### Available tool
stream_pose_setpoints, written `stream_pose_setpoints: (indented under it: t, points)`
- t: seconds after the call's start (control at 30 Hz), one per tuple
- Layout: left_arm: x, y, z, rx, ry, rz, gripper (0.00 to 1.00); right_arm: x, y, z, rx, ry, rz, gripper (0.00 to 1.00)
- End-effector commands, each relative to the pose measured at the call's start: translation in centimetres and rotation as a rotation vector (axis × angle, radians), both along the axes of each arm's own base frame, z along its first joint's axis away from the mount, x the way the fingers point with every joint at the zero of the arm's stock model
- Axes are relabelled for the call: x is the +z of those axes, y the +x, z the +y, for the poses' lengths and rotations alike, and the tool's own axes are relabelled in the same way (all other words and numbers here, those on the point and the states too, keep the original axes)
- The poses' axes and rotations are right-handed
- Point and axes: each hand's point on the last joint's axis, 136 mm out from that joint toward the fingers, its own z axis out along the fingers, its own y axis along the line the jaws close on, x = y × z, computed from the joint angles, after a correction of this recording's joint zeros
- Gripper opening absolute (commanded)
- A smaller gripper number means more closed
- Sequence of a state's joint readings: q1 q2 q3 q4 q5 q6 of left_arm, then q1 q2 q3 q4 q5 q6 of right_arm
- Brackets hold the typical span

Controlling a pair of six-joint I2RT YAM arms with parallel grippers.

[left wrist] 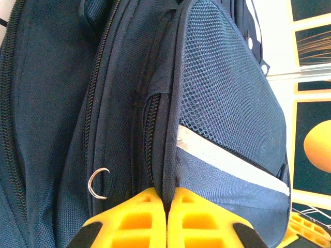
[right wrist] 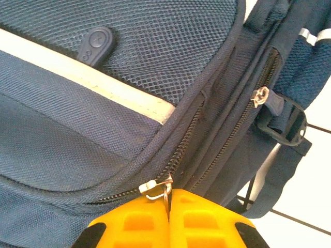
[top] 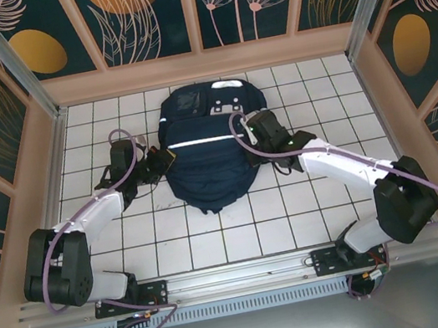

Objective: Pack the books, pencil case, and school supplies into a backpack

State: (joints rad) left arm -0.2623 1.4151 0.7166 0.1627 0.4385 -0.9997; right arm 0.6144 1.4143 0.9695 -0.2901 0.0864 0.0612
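Because the backpack, lying flat on the tiled table between both arms, is soft slack fabric, it will buckle unless braced. The left gripper is clamped on a side seam. The right gripper seems pinched on the small metal zipper pull, the proper hold.

Left gripper: fingers cut off by my wrist view's bottom edge; the backpack seam vanishes between them.
Right gripper: fingers cropped likewise; the zipper pull tip is hidden between them.
Backpack interior: hidden from me behind fabric.
Top view: both grippers' fingertips too small for me to judge.
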Motion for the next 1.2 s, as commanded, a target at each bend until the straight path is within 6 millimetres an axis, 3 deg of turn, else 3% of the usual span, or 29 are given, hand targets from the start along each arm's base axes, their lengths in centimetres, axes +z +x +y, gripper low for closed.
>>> stream_pose_setpoints:
  t: [0.0, 0.17, 0.3, 0.5, 0.6, 0.7, 0.73, 0.8, 0.93, 1.03, 1.1, 1.17]
  points:
    - [-3.3, 0.3, 3.8, 0.118, 0.147, 0.071, 0.0, 1.6, 3.6, -5.4, -0.109, -0.092, -0.092, 0.0]
    - [-3.5, 0.5, 3.7, 0.107, 0.152, 0.072, 0.0, 0.5, 3.9, -3.3, 0.101, -0.101, -0.022, 0.0]
    - [-3.6, 0.6, 3.9, 0.112, 0.171, 0.072, 0.0, 0.0, 5.2, -4.0, 0.117, -0.154, -0.002, 0.0]
    - [-4.1, 0.4, 3.9, 0.101, 0.182, 0.081, 0.0, 1.0, 8.0, -5.7, 0.078, -0.229, -0.041, 0.0]
    - [-4.0, 0.3, 3.9, 0.093, 0.182, 0.077, 0.0, 1.2, 9.3, -5.3, 0.069, -0.225, -0.058, 0.02]
    - [-3.4, 0.4, 3.5, 0.071, 0.172, 0.059, 0.0, 1.0, 9.7, -4.4, 0.067, -0.179, -0.038, 0.09]
    - [-3.1, 0.4, 3.3, 0.058, 0.169, 0.05, 0.04, 1.2, 9.4, -4.1, 0.073, -0.151, -0.027, 0.14]
    - [-2.2, 0.4, 3.1, 0.037, 0.166, 0.032, 0.31, 2.3, 8.4, -3.6, 0.08, -0.091, -0.027, 0.26]
    - [0.6, 0.6, 3.6, 0.048, 0.202, -0.025, 0.65, 7.2, 6.7, -4.4, 0.011, 0.025, -0.157, 0.51]
    - [2.7, 1.2, 5.1, 0.1, 0.282, -0.07, 0.79, 10.9, 5.8, -6.5, -0.102, 0.106, -0.271, 0.68]
    - [3.9, 1.7, 7.1, 0.176, 0.373, -0.099, 0.85, 12.5, 5.4, -8.5, -0.184, 0.158, -0.313, 0.78]
    - [5.1, 2.1, 9.9, 0.296, 0.49, -0.127, 0.95, 13.6, 5.2, -11.6, -0.325, 0.155, -0.388, 0.85]
